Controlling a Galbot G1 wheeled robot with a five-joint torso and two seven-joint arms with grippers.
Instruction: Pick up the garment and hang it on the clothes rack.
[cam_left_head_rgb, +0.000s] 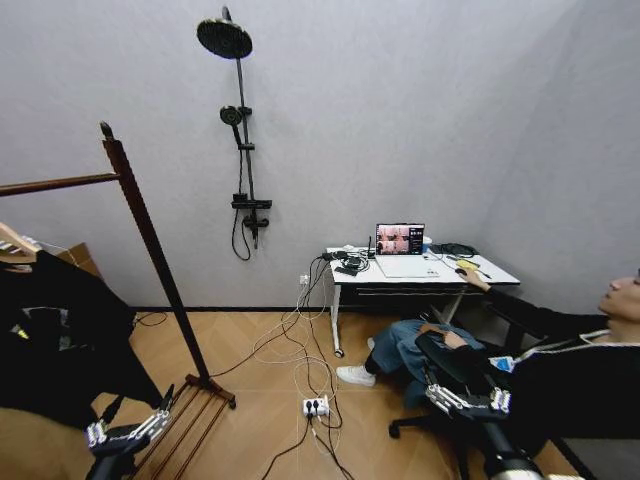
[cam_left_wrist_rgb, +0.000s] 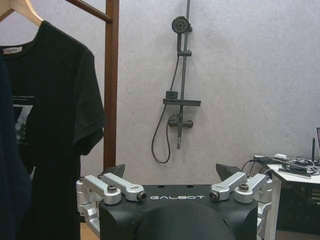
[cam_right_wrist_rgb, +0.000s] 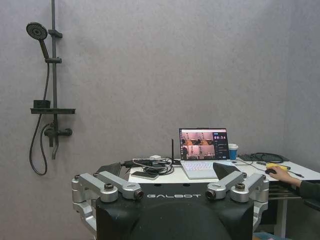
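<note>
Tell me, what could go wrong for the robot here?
The floor cables and power strip lie near the rack; the wheels might snag them. The T-shirt hangs beside another dark garment, so the open left pincer might catch the wrong one.

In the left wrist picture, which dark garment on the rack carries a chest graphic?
The black short-sleeved T-shirt on the light wooden hanger, beside the rack post. The other dark garment shows plain.

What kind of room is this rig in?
Probably a lab test room staged like a home: black wall-mounted shower-head pole, dark reddish-brown wooden clothes rack, and a white desk carrying an open laptop and cables.
</note>
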